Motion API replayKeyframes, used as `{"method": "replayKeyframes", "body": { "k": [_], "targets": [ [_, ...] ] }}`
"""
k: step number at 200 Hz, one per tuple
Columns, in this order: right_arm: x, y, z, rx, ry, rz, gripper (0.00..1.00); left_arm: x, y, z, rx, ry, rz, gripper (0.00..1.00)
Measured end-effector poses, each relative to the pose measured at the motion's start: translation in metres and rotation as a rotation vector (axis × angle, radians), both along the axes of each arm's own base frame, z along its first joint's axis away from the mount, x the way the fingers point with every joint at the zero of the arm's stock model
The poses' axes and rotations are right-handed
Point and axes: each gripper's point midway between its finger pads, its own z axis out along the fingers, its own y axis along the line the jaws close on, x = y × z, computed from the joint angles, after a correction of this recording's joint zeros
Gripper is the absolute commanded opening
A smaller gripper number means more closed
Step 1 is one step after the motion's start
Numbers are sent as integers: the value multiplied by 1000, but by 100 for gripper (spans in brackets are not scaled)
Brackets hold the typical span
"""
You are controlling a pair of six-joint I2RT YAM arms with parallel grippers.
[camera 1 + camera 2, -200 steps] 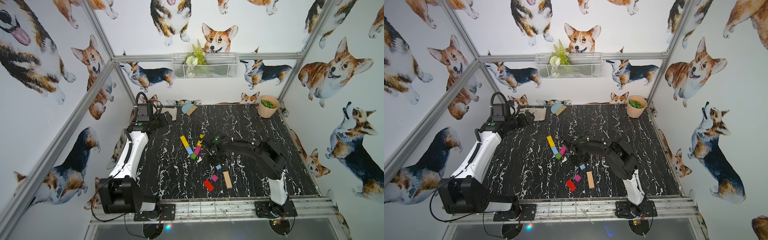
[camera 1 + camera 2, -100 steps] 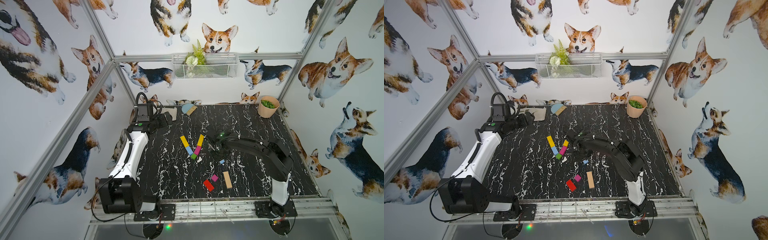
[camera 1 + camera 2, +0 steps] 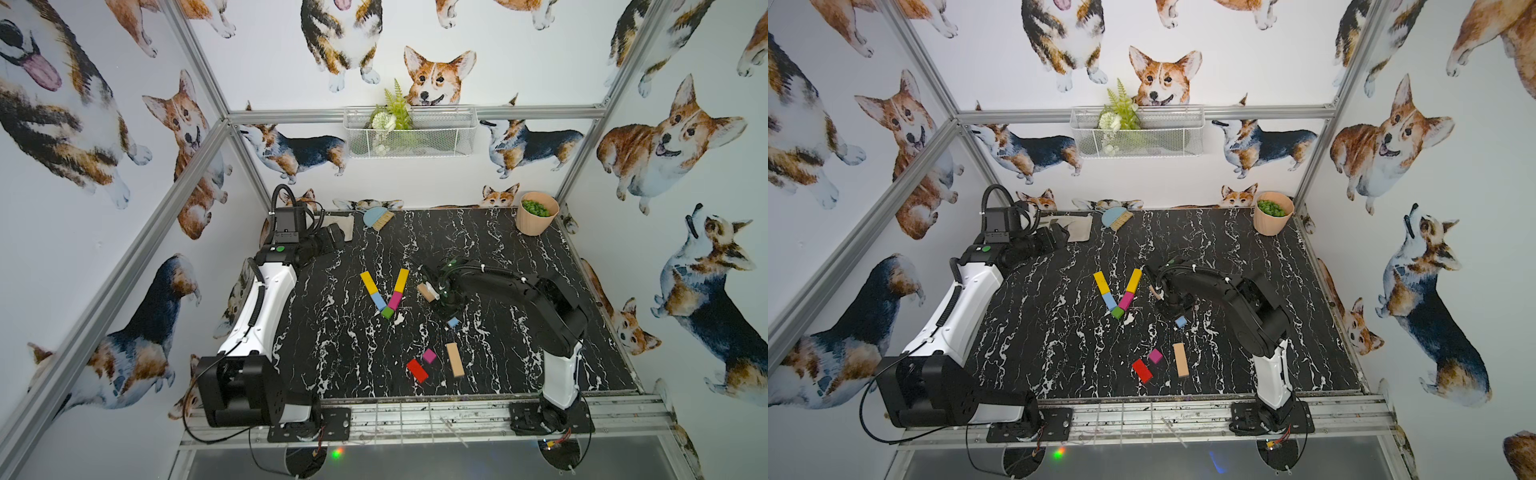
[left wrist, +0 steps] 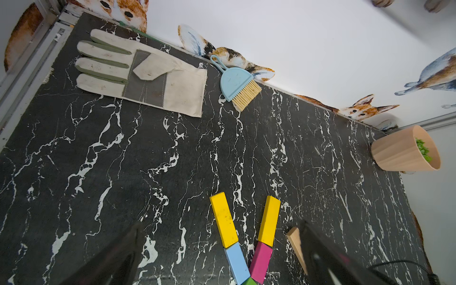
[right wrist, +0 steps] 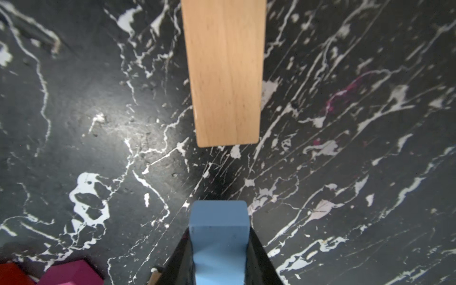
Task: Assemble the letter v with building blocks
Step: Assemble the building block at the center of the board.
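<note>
The short light blue block [image 5: 218,212] is clamped between the jaws of the right gripper [image 5: 219,232], just right of the V of blocks [image 3: 387,299] at mid-bench [image 3: 332,353]. I cannot tell whether it touches the surface. Nearer lie a tan bar [image 3: 455,359], a magenta stub [image 3: 429,356] and a red block [image 3: 417,370]. The left gripper [image 3: 334,239] hangs at far left, jaws apart.

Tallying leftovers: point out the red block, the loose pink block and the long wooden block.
red block [image 3: 417,370]: in a top view, centre of top face.
loose pink block [image 3: 429,356]: in a top view, centre of top face.
long wooden block [image 3: 455,360]: in a top view, mid-length.
</note>
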Motion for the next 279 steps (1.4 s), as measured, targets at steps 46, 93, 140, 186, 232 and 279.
{"method": "replayKeyframes", "body": {
  "k": [46,93,140,186,232,279],
  "targets": [
    [7,0,-8,1,26,18,26,0,0,0,0,0,0,100],
    [6,1,-15,-2,49,25,26,0,0,0,0,0,0,100],
    [10,3,-16,7,50,18,27,0,0,0,0,0,0,100],
    [16,7,-16,18,54,10,27,0,0,0,0,0,0,100],
    [21,9,-16,21,52,6,27,0,0,0,0,0,0,100],
    [22,9,-17,19,61,4,27,0,0,0,0,1,0,100]
  ]
}}
